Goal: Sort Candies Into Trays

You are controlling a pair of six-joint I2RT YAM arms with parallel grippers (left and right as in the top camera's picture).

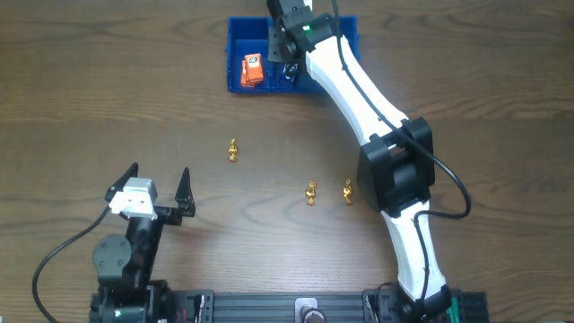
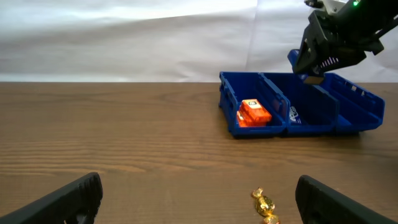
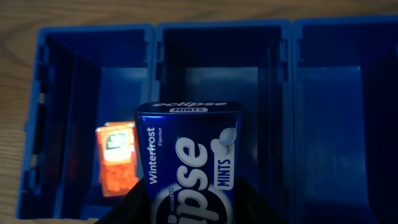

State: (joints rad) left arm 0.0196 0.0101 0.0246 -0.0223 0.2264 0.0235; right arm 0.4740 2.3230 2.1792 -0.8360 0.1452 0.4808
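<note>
Your right claw [image 2: 317, 65] is clamped on a blue mint tin [image 3: 189, 162], its fingers pressed against the tin's two long sides, and it holds the tin above the blue three-compartment tray [image 1: 235, 54] at the far edge of the table [image 1: 90, 90]. From the right wrist view the tin hangs mostly over the middle compartment [image 3: 217, 68], but its near-side edge overlaps the divider shared with the end compartment where the orange candy box [image 3: 117, 162] lies. So before you let go, nudge the wrist a little toward the tray's centre, so the whole tin sits inside the middle walls. Then lower it until it is down between the dividers rather than dropping it from height — a tin this flat can catch a wall, tip, and slide in with the orange box. Keep it level and lined up with the compartment's length, spread the fingers only as far as needed, and lift straight up so they don't drag the tray. Your left claw [image 1: 160, 170] rests with its fingers wide apart, holding nothing, over the near left of the table, well clear of the three gold-wrapped candies [image 1: 311, 192] waiting on the wood.
</note>
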